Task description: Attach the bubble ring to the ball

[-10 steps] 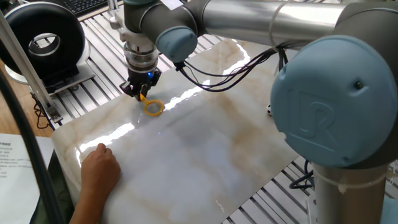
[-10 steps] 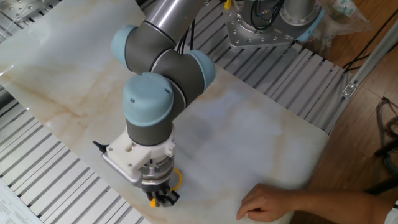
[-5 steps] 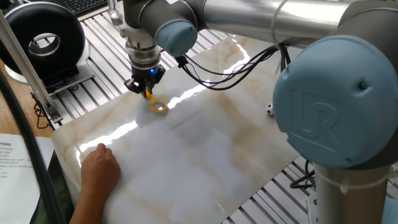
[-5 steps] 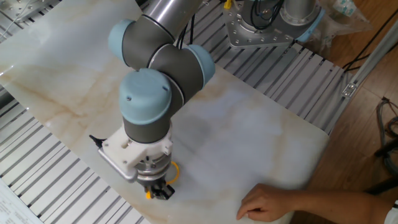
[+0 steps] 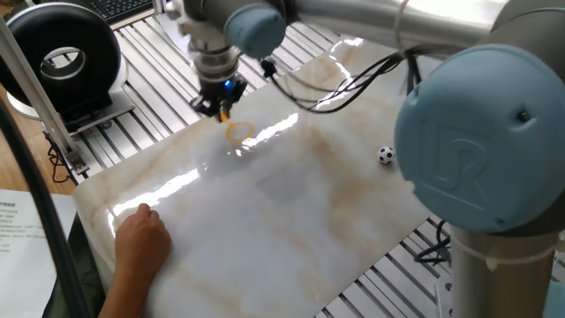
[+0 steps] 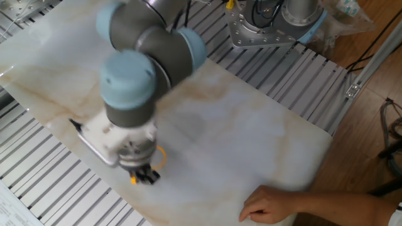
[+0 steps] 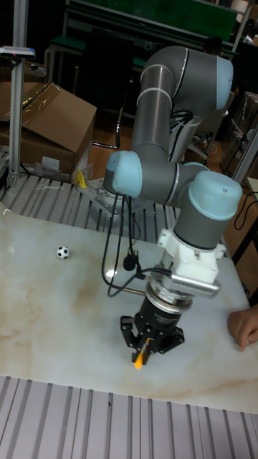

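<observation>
The bubble ring is a thin orange-yellow hoop hanging just over the marble slab, and my gripper is shut on its stub handle. In the other fixed view only an arc of the bubble ring shows beside the gripper. The tall fixed view shows the orange stub between the fingers of the gripper. The ball, tiny, white with black patches, lies alone on the slab well to the right of the ring; in the tall view the ball sits far left.
A person's hand rests on the slab's near corner, also as hand and hand. A black round device stands on the slatted aluminium table at the far left. A cardboard box is behind the table.
The gripper has carried the ring up and to the right in one fixed view, away from the hand. The arm has swung aside, so the ball now shows.
</observation>
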`<state>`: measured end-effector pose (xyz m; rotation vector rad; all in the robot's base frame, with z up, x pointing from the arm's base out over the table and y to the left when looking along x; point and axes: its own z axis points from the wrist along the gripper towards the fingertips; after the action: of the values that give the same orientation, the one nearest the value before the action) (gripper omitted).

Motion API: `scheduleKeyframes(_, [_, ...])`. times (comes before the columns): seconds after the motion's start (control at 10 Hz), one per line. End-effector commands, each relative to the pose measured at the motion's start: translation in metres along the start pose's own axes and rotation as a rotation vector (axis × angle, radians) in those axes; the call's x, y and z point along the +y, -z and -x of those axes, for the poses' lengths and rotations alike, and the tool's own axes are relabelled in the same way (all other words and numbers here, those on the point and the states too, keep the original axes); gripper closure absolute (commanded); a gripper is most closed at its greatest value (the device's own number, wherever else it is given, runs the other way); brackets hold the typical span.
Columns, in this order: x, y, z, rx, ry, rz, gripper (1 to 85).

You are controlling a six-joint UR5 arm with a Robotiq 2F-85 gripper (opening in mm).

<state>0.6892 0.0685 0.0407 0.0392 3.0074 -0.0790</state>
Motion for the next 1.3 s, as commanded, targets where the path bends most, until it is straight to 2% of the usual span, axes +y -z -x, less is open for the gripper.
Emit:
scheduleKeyframes(0.0, [-0.056,0.024,-0.013,-0.010,0.053,0.023,84.3])
scheduleKeyframes(0.2, [-0.103,0.027,-0.036,0.001,0.103,0.031,84.3])
scheduleKeyframes(0.3, [-0.123,0.026,-0.048,-0.010,0.116,0.030,84.3])
scheduleKeyframes(0.4, [-0.133,0.026,-0.062,-0.028,0.113,0.042,84.3])
scheduleKeyframes(0.6, [-0.138,0.028,-0.072,-0.043,0.113,0.048,84.3])
scheduleKeyframes(0.7, [-0.133,0.027,-0.063,-0.028,0.118,0.040,84.3])
scheduleKeyframes(0.8, [-0.134,0.027,-0.065,-0.006,0.119,0.032,84.3])
scheduleKeyframes(0.9, [-0.134,0.027,-0.065,-0.006,0.112,0.032,84.3])
scheduleKeyframes(1.0, [-0.129,0.028,-0.059,-0.027,0.084,0.050,84.3])
scheduleKeyframes(1.1, [-0.132,0.028,-0.052,-0.053,0.063,0.038,84.3])
scheduleKeyframes(1.2, [-0.133,0.028,-0.050,-0.061,0.060,0.035,84.3])
